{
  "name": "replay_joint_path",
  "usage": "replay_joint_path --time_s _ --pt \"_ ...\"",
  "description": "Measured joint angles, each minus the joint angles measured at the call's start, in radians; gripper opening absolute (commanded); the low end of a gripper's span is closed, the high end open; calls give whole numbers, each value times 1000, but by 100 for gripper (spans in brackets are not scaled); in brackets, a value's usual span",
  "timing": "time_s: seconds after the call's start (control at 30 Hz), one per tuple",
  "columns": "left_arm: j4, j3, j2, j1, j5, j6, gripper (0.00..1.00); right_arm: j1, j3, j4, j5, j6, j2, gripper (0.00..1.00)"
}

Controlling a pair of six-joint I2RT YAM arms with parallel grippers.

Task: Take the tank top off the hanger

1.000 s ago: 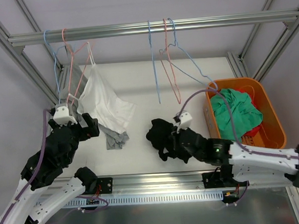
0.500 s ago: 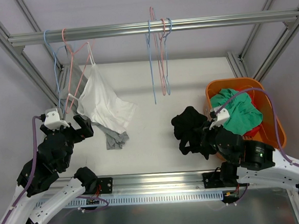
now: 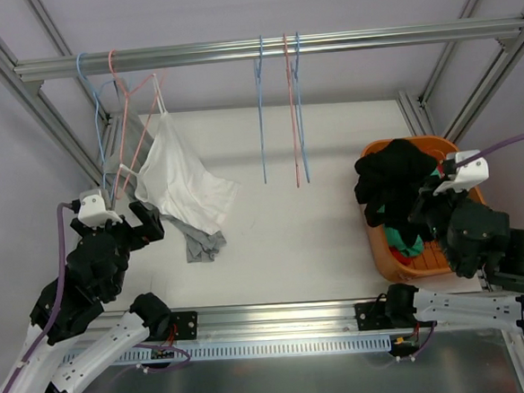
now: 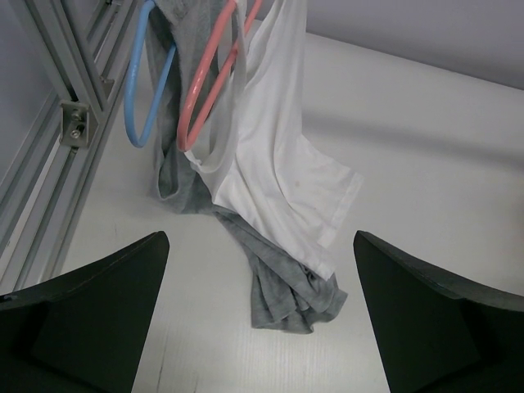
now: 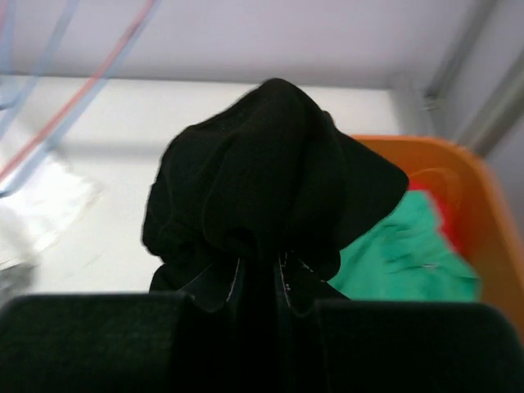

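Your right gripper [image 5: 260,278] is pinched tight on the bunched black tank top [image 3: 391,183], which hangs clear of any hanger over the orange basket [image 3: 380,247] at the right of the top view. This looks like the drop-off step. Next, lower it inside the rim and release. Your left gripper [image 4: 258,315] is fully spread and holds nothing, facing the white tank top [image 4: 282,172] on the pink hanger [image 4: 214,86] at upper left.

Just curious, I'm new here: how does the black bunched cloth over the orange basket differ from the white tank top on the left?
The black bunched cloth is pinched in the right tool above the orange plastic basket; the white fabric tank top hangs on a pink wire hanger, untouched. The black cloth is crumpled into a lump; the white top drapes down long and loose. Both are soft garments.
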Motion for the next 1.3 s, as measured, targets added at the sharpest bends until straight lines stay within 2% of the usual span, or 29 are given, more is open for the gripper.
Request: replay_joint_path --time_s 0.1,0.17,0.27,0.33,0.47,0.57,0.73,0.87,0.93,0.97,1.0,1.03,1.07,1.3 --pt "0 0 -12 0 0 0 99 -40 74 -3 111 -98 62 0" --pt "0 0 -22 0 0 -1 99 -146 106 6 146 -181 101 0" --pt "0 0 -28 0 2 -2 99 -347 104 29 103 -274 127 0" --pt "0 0 -28 0 6 -2 99 -513 94 40 11 -302 153 0" --pt "0 0 -20 0 18 -2 99 -1018 -26 124 -354 -286 269 0" --pt "0 0 -9 0 34 -1 99 -1263 -122 163 -610 -221 406 0" --pt "-1 6 9 0 52 2 99 -1411 -281 257 -823 -127 657 0" --pt "-7 55 33 0 98 11 99 -1482 -330 317 -905 -71 801 4" --pt "-22 116 55 0 136 21 99 -1487 -340 332 -911 -48 778 30" --pt "-24 156 70 0 145 29 99 -1487 -348 332 -911 -33 742 54" --pt "-33 204 92 0 151 35 99 -1487 -350 321 -907 -21 703 64" --pt "-40 250 116 0 152 41 99 -1487 -349 307 -899 -15 656 79" --pt "-40 308 149 0 151 53 99 -1487 -342 285 -889 -12 605 99" --pt "-48 681 507 15 114 141 99 -1486 -98 137 -816 -22 404 100"
